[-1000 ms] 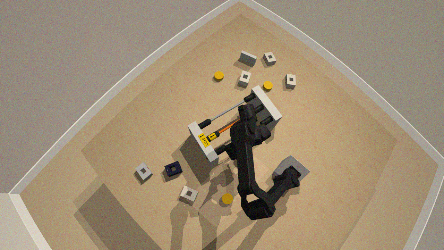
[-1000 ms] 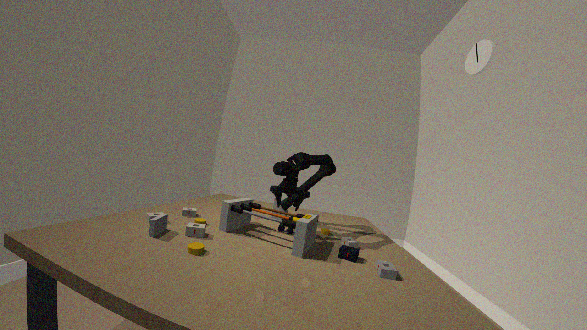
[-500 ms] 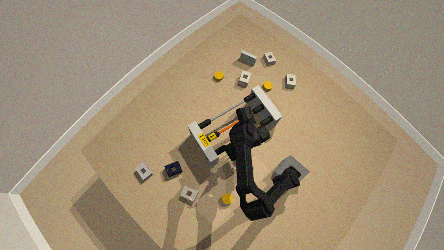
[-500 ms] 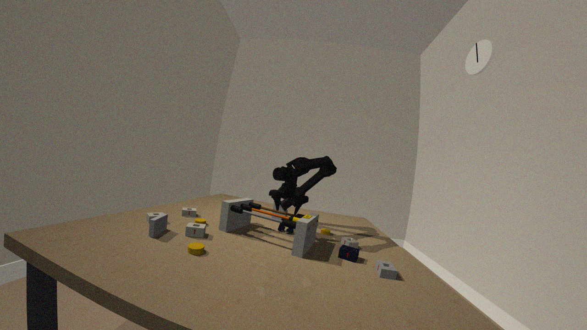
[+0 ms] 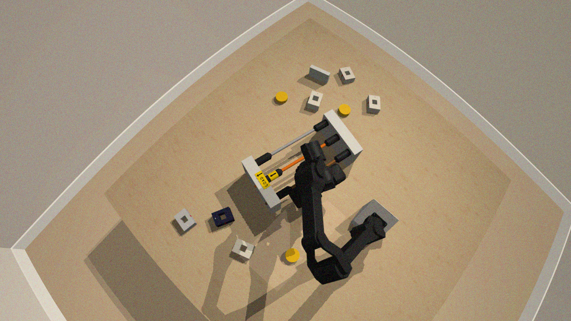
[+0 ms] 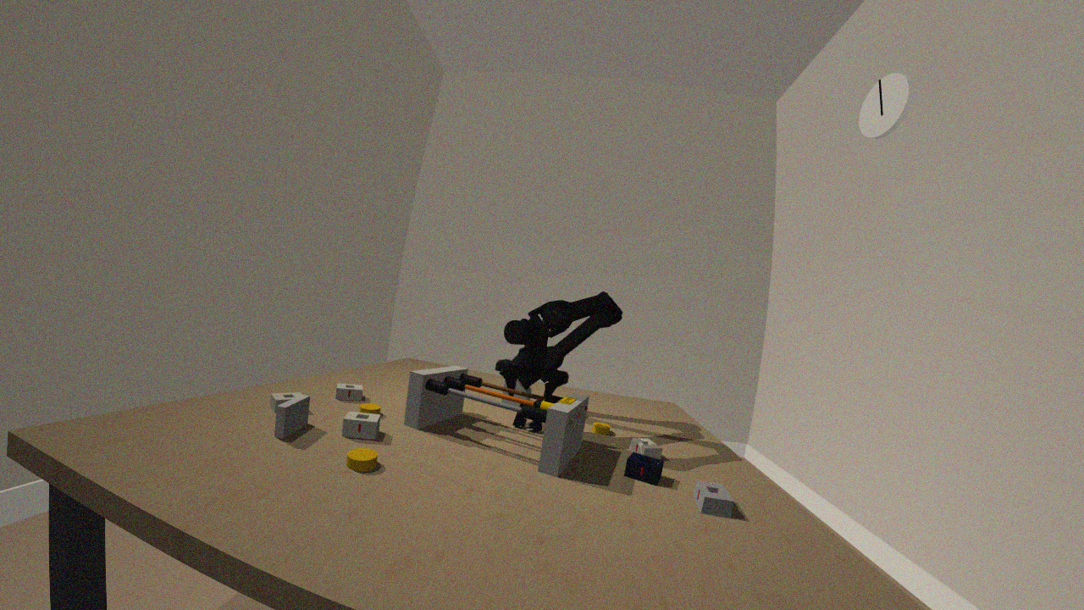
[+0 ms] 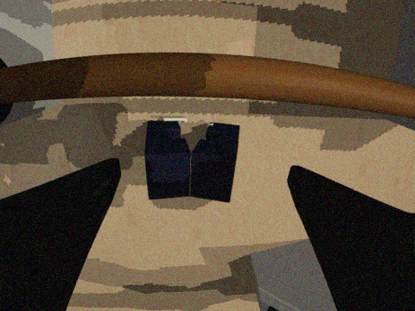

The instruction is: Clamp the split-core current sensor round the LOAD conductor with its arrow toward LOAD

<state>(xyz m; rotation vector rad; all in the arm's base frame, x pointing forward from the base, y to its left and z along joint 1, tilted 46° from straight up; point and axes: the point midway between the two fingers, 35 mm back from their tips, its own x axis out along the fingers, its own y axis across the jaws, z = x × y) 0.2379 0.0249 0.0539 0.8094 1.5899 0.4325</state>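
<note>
The open navy sensor (image 7: 169, 173) (image 6: 530, 424) stands on the table, its V-shaped gap toward the brown conductor (image 7: 173, 75). Its arrow is not readable, and the arm hides it in the top view. The LOAD label (image 5: 262, 180) (image 6: 566, 400) sits on one end block, in line with the orange conductor (image 5: 293, 164) (image 6: 496, 394), the middle one of three. A yellow tag (image 5: 273, 175) on that conductor has an arrow toward the label. My gripper (image 7: 206, 171) (image 6: 529, 396) is open and empty, pointing down above the sensor, which appears between the fingers in the wrist view.
A grey conductor (image 5: 291, 141) runs on the far side of the orange one. A closed navy block (image 5: 230, 215) (image 6: 644, 468) and several white blocks lie around the rack. Yellow discs (image 5: 281, 96) (image 6: 362, 459) and an upright grey plate (image 5: 319, 76) (image 6: 291, 415) stand nearby.
</note>
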